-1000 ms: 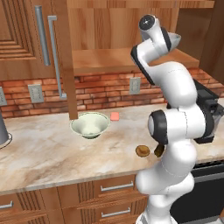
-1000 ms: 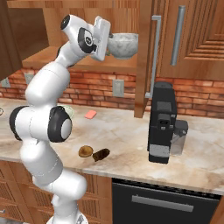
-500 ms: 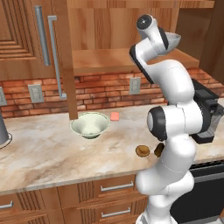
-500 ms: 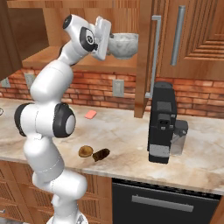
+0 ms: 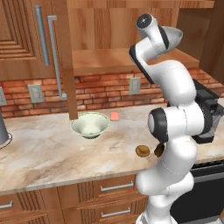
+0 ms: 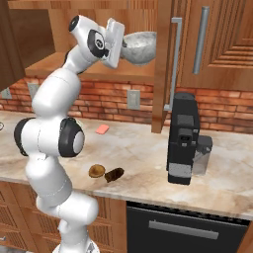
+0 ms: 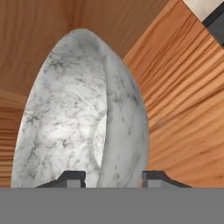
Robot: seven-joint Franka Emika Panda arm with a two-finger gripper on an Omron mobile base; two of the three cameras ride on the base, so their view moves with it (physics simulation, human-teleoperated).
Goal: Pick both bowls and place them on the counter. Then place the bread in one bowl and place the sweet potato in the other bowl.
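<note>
My pincer is up at the wooden shelf, and its fingertips have just drawn in from wide apart to straddle the near rim of the grey stone-look bowl. One tip sits inside the rim, the other outside, gripping it. The bowl is tipped up straight ahead of the pincer, partly raised off the shelf. I judge this the grab on the second bowl, with the carry down next.

Far below the pincer on the table, the cream-white bowl already rests. Bread and sweet potato lie side by side near the table's front edge, neither in a bowl yet.

No brand, label or writing is readable anywhere.
</note>
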